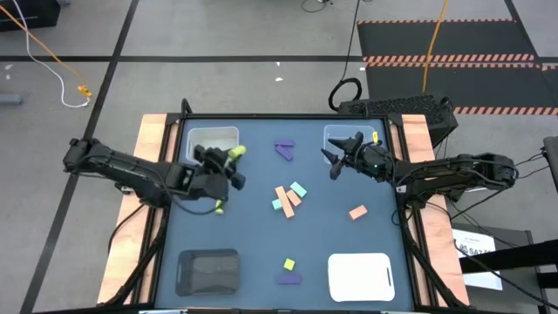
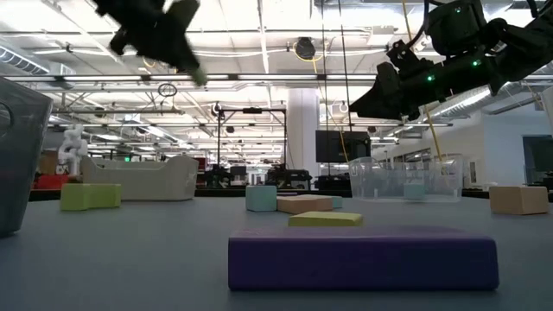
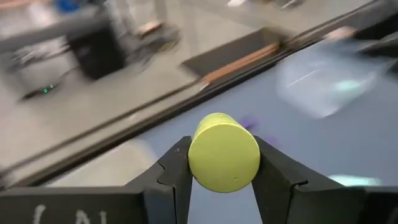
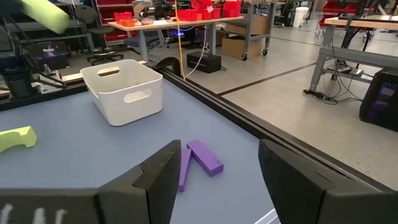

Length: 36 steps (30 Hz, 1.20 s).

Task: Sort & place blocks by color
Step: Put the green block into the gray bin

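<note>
My left gripper (image 1: 234, 158) is raised above the table next to the white bin (image 1: 214, 139) and is shut on a yellow-green cylinder block (image 3: 224, 152). My right gripper (image 1: 335, 162) hovers open and empty near the clear tray (image 1: 349, 137). On the table lie two purple blocks (image 1: 284, 150), a cluster of salmon (image 1: 284, 197) and mint-teal (image 1: 298, 188) blocks, a lone salmon block (image 1: 357, 212), a yellow-green piece (image 1: 218, 207), a small yellow block (image 1: 289, 263) and a purple bar (image 1: 289, 279). My left gripper pinches the yellow-green cylinder's round side (image 3: 200, 163) between its two fingers (image 3: 177, 171), which lie across the cylinder. One flat end faces the wrist camera. The block is lifted clear of the table.
A black tray (image 1: 207, 270) sits at the near left and a flat white tray (image 1: 359, 276) at the near right. Wooden rails (image 1: 146, 148) edge the table's left and right sides. Bare blue tabletop lies between the block cluster and the near trays.
</note>
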Available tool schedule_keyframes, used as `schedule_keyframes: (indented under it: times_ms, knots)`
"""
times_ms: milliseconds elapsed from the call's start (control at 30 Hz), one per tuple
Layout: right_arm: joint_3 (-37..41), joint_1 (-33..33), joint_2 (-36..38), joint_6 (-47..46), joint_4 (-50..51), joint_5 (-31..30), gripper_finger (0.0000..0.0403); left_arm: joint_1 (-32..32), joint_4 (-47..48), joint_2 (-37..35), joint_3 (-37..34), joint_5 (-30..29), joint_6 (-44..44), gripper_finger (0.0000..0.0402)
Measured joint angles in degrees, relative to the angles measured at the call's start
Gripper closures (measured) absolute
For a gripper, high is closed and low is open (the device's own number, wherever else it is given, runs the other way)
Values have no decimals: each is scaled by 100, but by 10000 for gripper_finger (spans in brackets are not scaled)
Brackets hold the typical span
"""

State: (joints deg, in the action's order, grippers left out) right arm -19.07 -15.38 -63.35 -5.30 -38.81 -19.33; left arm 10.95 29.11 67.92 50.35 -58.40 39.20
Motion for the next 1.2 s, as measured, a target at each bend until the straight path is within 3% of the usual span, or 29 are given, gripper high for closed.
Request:
schedule_keyframes:
  times_ms: [167,300,467,667,800,1067,1200]
  knots:
    - [0,0,0,0,0,-1,197,-694,1879,0,-2,244,1618,276]
    - [0,0,0,0,0,0,197,-1272,2432,0,-119,775,1989,276]
    - [0,0,0,0,1,-1,197,-1897,2410,0,-360,1133,1994,275]
    - [0,0,0,0,2,0,197,-2467,2273,0,-741,1344,2117,220]
    - [0,0,0,0,2,-2,197,-2680,1869,0,-1024,1386,2153,210]
    - [0,0,0,0,3,-1,197,-2602,1585,-77,-907,2120,1775,205]
    - [0,0,0,0,4,0,197,-2194,798,-162,-863,2751,1272,205]
